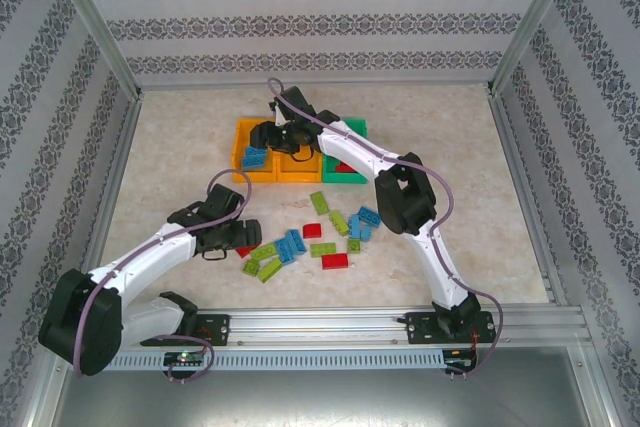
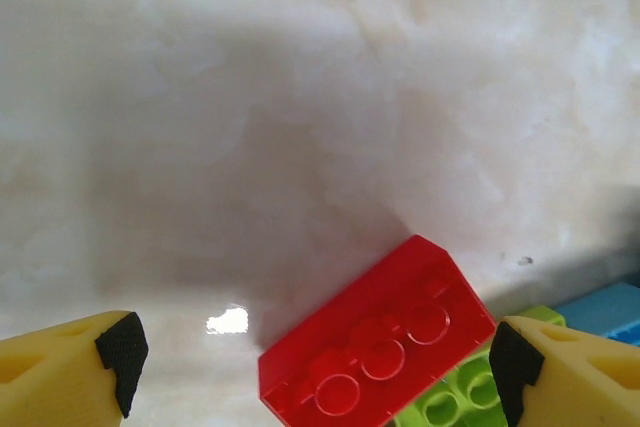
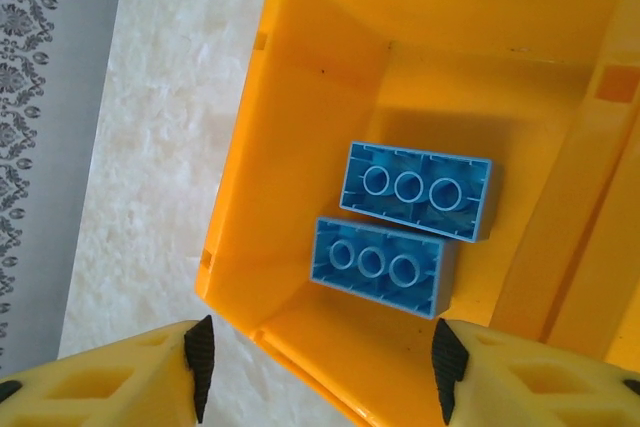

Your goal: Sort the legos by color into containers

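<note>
Two light blue legos point(image 3: 418, 187) point(image 3: 378, 265) lie studs-down in the left orange bin point(image 3: 300, 77), and my right gripper point(image 3: 324, 369) hangs open above that bin's right side. From above, that gripper point(image 1: 272, 137) is over the left orange bin point(image 1: 240, 169), beside the middle orange bin point(image 1: 297, 175) and the green bin point(image 1: 345, 177). My left gripper point(image 2: 318, 372) is open just above the table, with a red lego point(image 2: 378, 347) lying studs-down between its fingers. A lime lego point(image 2: 460, 392) touches that red one.
Several loose red, blue and lime legos lie scattered mid-table, among them a red one point(image 1: 335, 261), a blue one point(image 1: 291, 244) and a lime one point(image 1: 319, 202). A red piece point(image 1: 345, 167) shows inside the green bin. Patterned walls close off the table on three sides.
</note>
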